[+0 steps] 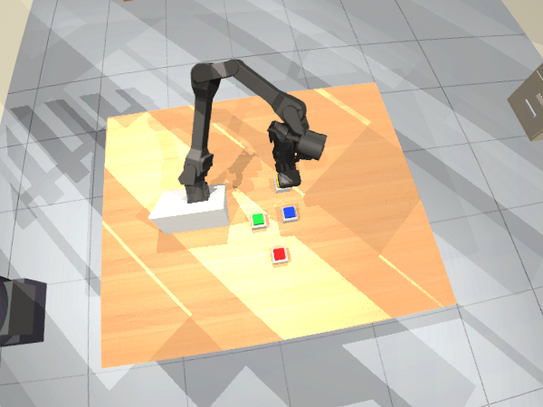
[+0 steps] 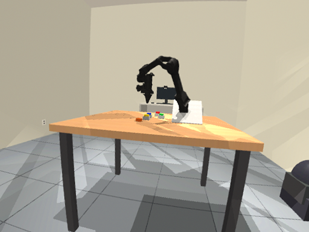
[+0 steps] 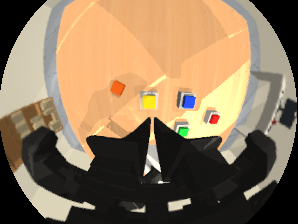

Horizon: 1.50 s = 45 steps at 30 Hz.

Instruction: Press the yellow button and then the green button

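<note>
Orange block (image 3: 117, 87) left of centre in wrist view, yellow button (image 3: 149, 102) mid-frame, green button (image 3: 182, 129) lower right of it. Tool (image 3: 152, 137) clenched, empty, above them. Risk: drifting off line, clipping blue button (image 3: 188, 100) or the block.

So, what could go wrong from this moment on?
1. The shut gripper hangs above the yellow button. If that button was not pushed fully down, going on would spoil the order.
2. The green button sits close beside the blue button, so a small drift could press the blue one.
3. The orange block lies near the yellow button and could get nudged.
</note>
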{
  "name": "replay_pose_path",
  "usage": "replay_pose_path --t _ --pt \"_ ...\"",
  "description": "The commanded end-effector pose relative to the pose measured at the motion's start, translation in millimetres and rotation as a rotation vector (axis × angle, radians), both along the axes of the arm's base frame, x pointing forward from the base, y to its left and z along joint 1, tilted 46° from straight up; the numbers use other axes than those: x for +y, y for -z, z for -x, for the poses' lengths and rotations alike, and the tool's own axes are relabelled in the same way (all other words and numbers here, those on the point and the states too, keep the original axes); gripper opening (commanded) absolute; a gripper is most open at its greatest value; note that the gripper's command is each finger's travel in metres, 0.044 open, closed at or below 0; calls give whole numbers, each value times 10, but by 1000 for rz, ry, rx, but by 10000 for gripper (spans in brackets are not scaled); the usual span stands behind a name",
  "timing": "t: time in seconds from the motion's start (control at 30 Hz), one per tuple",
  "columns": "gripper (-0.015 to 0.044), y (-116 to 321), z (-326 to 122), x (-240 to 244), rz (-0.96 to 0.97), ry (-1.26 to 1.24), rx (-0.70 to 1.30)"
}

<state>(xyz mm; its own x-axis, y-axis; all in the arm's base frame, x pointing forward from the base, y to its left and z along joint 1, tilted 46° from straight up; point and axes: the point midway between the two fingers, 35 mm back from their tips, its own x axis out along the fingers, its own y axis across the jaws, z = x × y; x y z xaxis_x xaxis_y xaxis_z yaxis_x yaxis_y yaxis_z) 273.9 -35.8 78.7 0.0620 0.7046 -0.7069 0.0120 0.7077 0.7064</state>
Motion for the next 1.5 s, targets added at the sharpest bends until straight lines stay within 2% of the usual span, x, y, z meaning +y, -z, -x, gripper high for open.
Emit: replay_pose_path --t 0.0,0.13,0.27,0.5,0.67,1.47 --pt "20 222 216 -301 16 6 9" --pt "20 597 663 -651 20 5 14" --pt "20 814 1010 -787 5 0 11" --pt "20 837 1011 -771 5 0 11" --pt "20 1238 979 -369 3 0 10" --pt "20 1458 961 -146 2 0 9"
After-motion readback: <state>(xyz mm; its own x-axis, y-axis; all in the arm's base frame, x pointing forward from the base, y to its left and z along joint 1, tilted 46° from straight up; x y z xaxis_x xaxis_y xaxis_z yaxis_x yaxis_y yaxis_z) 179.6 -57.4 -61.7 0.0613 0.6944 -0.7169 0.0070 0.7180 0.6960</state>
